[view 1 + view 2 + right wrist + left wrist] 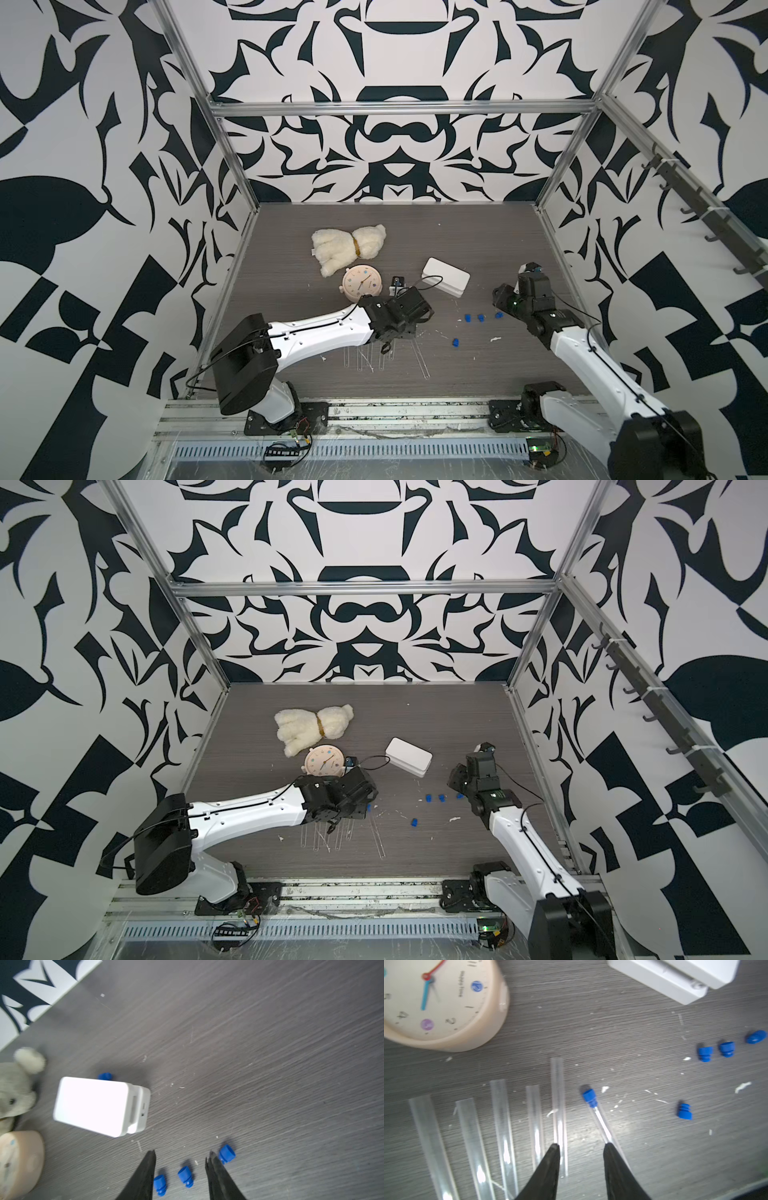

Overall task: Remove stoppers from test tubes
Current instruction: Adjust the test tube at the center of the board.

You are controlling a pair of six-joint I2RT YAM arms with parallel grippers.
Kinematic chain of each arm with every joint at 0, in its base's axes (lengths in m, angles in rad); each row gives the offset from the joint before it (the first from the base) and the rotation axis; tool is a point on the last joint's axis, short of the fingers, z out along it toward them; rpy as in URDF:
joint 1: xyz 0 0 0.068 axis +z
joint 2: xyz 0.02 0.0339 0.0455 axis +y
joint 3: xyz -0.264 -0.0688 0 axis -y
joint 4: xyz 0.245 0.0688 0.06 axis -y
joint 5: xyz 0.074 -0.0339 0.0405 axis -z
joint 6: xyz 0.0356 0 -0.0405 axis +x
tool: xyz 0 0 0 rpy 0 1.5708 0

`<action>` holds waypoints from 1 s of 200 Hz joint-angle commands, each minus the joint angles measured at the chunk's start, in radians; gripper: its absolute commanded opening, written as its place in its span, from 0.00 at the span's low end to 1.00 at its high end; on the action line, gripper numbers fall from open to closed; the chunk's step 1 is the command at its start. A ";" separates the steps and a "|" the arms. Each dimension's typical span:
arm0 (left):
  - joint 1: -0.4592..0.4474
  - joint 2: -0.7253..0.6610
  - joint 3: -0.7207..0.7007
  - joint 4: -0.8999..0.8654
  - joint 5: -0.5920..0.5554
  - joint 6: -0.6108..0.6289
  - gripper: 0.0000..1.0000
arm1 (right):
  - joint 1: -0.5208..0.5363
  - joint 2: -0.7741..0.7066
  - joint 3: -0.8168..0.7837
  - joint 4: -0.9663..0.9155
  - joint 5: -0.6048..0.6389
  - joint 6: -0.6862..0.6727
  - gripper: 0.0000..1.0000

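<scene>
- left gripper hangs with its jaws apart and bare table between them; it holds nothing. one fingertip overlaps the capped tube; whether it touches i cannot tell.
- right gripper is also parted and empty, low over a row of loose stoppers.
- tubes: six lie side by side near the table's front edge, under the left gripper. five have bare mouths, and the sixth is capped with a stopper.
- stoppers: three sit in a row just beside the right gripper. a fourth lies alone between that row and the tubes. one more peeks out from behind the box in the right wrist view.
- edges: the left arm crosses the front left corner, and the right arm runs in along the right edge. the tubes' closed ends stop short of the front rail.
- open room: a strip along the table's far edge lies bare behind the bear and box, and so does the middle strip between the capped tube and the lone stopper.
- clock lies face up just behind the left gripper, with the bear just behind it and the box near on the right.
- surface: dark grey wood grain, flecked with white scraps.
- room: black-and-white patterned walls on three sides, with an aluminium frame at the corners and across the back.
</scene>
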 commanded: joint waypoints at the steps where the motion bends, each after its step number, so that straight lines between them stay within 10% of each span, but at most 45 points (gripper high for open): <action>1: -0.024 0.058 0.042 -0.037 -0.005 -0.037 0.40 | -0.001 -0.070 0.045 -0.084 -0.047 -0.013 0.42; 200: -0.086 0.245 0.059 0.013 0.087 -0.160 0.49 | -0.002 -0.112 0.017 -0.072 -0.111 0.011 0.43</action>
